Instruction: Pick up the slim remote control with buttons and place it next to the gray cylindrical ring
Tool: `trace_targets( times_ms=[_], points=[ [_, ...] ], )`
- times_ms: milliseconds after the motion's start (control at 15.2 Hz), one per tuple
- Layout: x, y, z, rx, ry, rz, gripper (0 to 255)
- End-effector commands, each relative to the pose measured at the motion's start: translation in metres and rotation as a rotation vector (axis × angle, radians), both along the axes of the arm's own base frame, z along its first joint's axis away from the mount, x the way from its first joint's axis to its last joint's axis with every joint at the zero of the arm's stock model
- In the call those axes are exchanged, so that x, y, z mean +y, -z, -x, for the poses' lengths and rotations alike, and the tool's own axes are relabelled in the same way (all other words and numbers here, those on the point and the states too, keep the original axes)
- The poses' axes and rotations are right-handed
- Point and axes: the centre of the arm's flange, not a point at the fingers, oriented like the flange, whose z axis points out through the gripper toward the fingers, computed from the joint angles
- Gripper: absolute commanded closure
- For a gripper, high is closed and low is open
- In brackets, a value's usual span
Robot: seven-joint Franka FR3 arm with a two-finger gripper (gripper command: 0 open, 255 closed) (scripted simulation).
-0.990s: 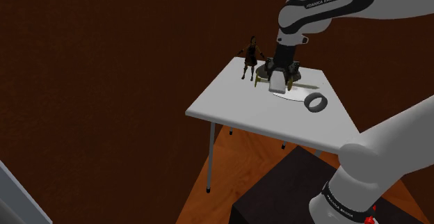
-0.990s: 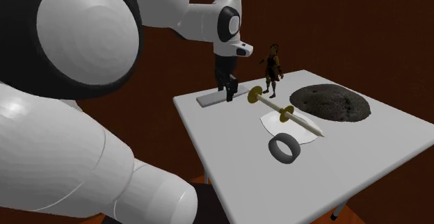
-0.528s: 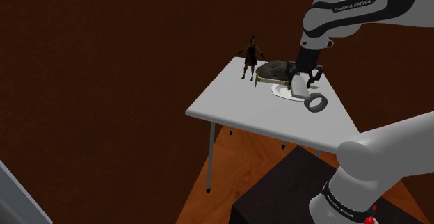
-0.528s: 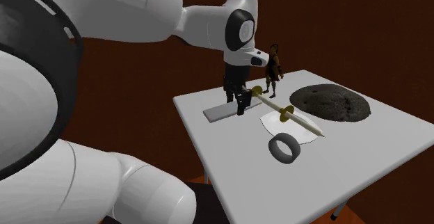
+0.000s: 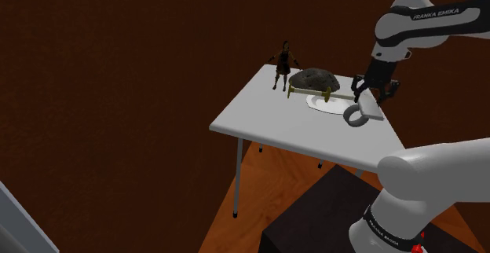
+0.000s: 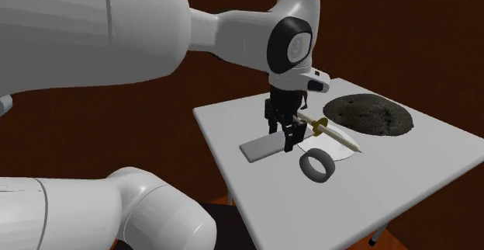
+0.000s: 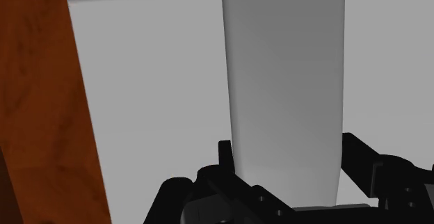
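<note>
Your gripper (image 6: 288, 134) is closed on the remote control (image 6: 266, 148). In the wrist view its 2 black fingers (image 7: 362, 156) press against the long sides of the remote at one end. The remote is drawn as a plain light grey slab. It sits level and low over the white table (image 6: 403, 178), and you cannot tell whether it touches the top.

In the second exterior view the remote is just to the left of the grey ring (image 6: 317, 166), near it but apart. Its free end points toward the table's left edge. In the shoulder view the slab overlaps the ring's right side, so you cannot read the gap from there.

The ring stands on its edge on the table, just beside the near edge of a white plate (image 6: 341, 151). A thin rod carrying 2 gold discs (image 6: 332, 130) lies across that plate. Beyond it sits a dark rocky mound (image 6: 366, 115). A small dark figurine (image 5: 283, 64) stands upright near the table's far corner in the shoulder view. The floor (image 7: 35, 118) under the table is orange-brown wood.
</note>
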Motion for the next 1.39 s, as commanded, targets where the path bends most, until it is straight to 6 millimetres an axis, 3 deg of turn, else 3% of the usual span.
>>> trace_targets(
  times_ms=[0, 66, 1320],
  points=[
    [-0.014, -0.001, 0.024, 0.0, -0.001, 0.0, 255],
    [-0.023, -0.001, 0.039, 0.0, -0.001, 0.0, 255],
    [-0.023, 0.099, 0.039, 0.0, -0.001, 0.0, 255]
  ],
)
